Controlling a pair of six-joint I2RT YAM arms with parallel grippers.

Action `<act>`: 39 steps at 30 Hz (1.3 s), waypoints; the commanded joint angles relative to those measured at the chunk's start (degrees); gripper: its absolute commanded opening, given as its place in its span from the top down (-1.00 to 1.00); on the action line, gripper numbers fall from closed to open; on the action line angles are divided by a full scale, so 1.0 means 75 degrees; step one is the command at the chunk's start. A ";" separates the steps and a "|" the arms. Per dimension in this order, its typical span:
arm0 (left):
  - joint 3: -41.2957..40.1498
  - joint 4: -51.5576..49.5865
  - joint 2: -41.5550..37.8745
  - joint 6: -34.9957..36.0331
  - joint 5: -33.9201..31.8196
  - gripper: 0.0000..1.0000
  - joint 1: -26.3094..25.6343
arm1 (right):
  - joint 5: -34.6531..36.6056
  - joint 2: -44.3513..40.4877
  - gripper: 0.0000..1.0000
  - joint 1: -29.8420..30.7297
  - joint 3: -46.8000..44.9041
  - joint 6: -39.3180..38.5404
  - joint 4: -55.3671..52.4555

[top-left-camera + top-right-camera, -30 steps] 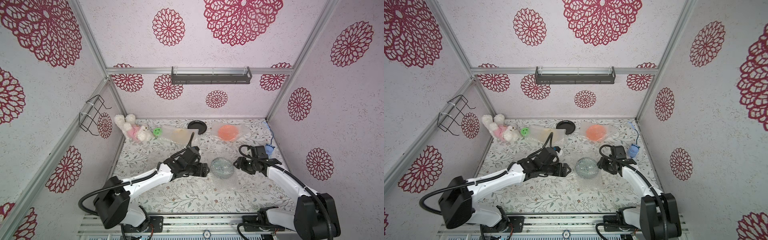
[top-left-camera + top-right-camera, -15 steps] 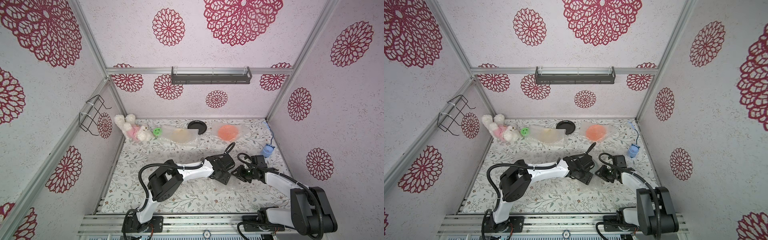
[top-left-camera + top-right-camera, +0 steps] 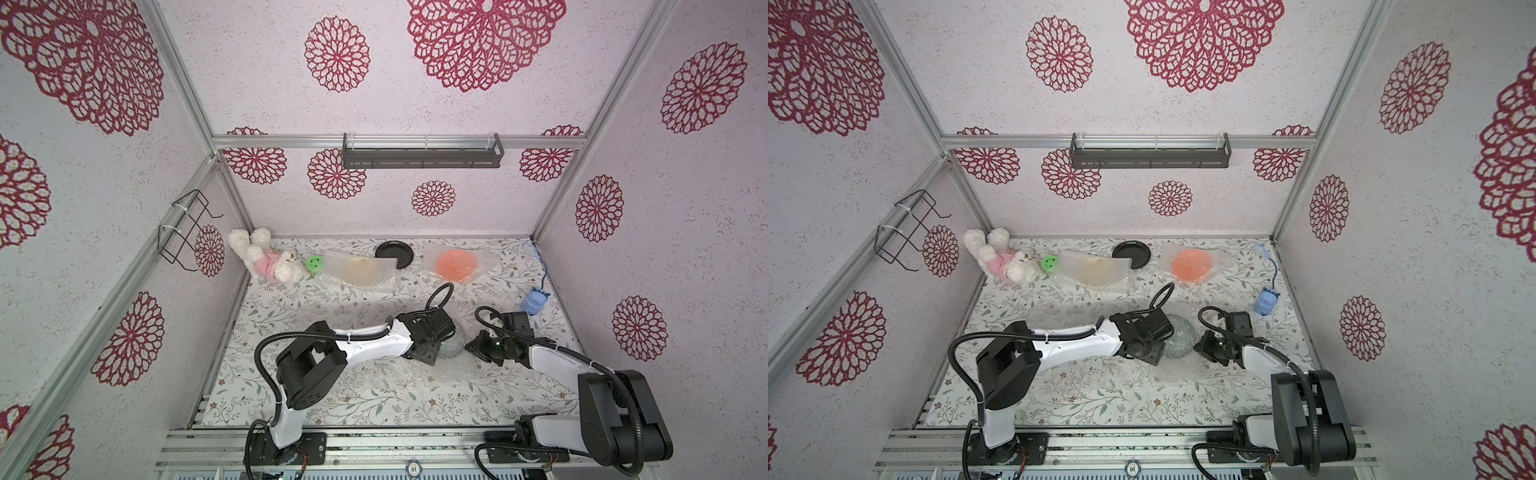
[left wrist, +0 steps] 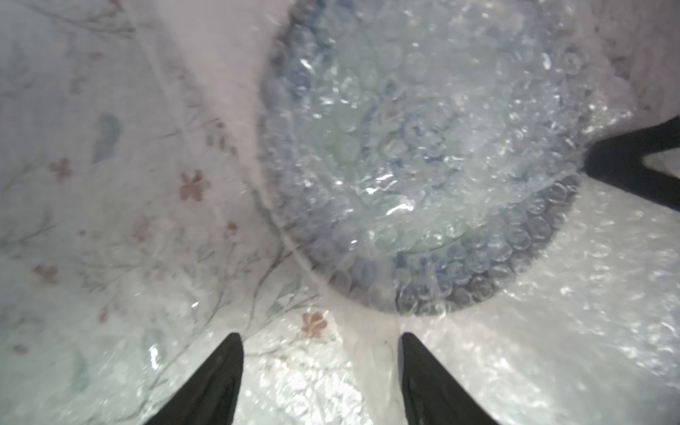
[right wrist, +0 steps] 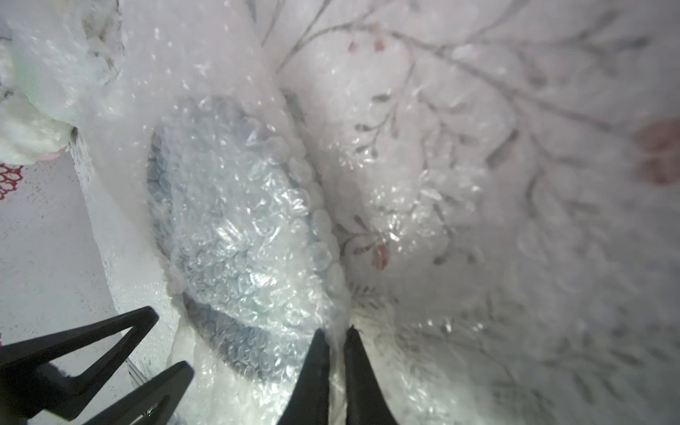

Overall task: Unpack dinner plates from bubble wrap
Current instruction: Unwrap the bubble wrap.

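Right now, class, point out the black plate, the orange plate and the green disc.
black plate (image 3: 390, 250): in a top view, its bare centre.
orange plate (image 3: 456, 266): in a top view, its middle.
green disc (image 3: 315, 262): in a top view, its face.

Top views bright; wrist views blurry, seemingly overexposed; bubble wrap (image 4: 386, 184) glares.

The left arm (image 3: 374, 353) and right arm (image 3: 552, 361) stretch low toward each other. The left end effector (image 4: 319, 353) holds its fingers spread apart; the right end effector (image 5: 334, 346) pinches bubble wrap (image 5: 257, 228) between nearly touching fingertips.
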 commanded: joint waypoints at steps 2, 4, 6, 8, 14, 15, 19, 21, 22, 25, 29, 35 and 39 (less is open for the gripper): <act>-0.0046 -0.0205 -0.0253 -0.0735 -0.0455 -0.34 0.0215 | 0.1020 -0.0604 0.55 0.0107 0.0563 -0.0477 -0.0764; 0.0079 -0.0287 -0.0146 -0.0844 -0.0374 -0.35 0.0267 | 0.1244 -0.0646 0.41 0.0319 0.0776 -0.0633 -0.1019; 0.0190 -0.0208 -0.0082 -0.0877 -0.0298 -0.35 0.0265 | 0.1575 -0.0687 0.32 0.0631 0.0949 -0.0721 -0.1212; 0.0419 -0.0232 0.0039 -0.0903 -0.0236 -0.36 0.0267 | 0.1826 -0.0705 0.19 0.0960 0.1116 -0.0833 -0.1366; 0.0964 -0.0327 0.0742 -0.0821 -0.0105 -0.44 0.0153 | 0.1320 -0.0480 0.00 0.1826 0.1211 -0.0822 -0.1140; 0.1108 -0.0457 0.0897 -0.0860 -0.0109 -0.42 0.0155 | 0.1138 -0.0394 0.00 0.1944 0.1160 -0.0752 -0.1019; 0.1329 -0.0598 0.1245 -0.0944 -0.0274 -0.37 0.0159 | 0.0813 -0.0155 0.00 0.2228 0.0942 -0.0496 -0.0537; 0.1449 -0.0648 0.1416 -0.0956 -0.0283 -0.34 0.0170 | 0.0914 -0.0063 0.00 0.2353 0.0888 -0.0449 -0.0475; 0.1531 -0.0709 0.1524 -0.0962 -0.0294 -0.32 0.0175 | 0.0926 -0.0024 0.00 0.2426 0.0865 -0.0445 -0.0448; 0.1727 -0.0931 0.1717 -0.1075 -0.0452 -0.19 0.0168 | 0.1052 0.0068 0.01 0.2677 0.0840 -0.0387 -0.0415; 0.1684 -0.0890 0.1658 -0.1165 -0.0543 -0.01 0.0165 | 0.1320 0.0328 0.03 0.3081 0.0805 -0.0280 -0.0288; 0.1637 -0.0828 0.1585 -0.1356 -0.0517 0.39 0.0165 | 0.1526 0.0778 0.13 0.3461 0.0768 -0.0099 -0.0014; 0.1608 -0.0777 0.1488 -0.1442 -0.0431 0.54 0.0165 | 0.1595 0.0983 0.42 0.3543 0.0768 -0.0058 0.0042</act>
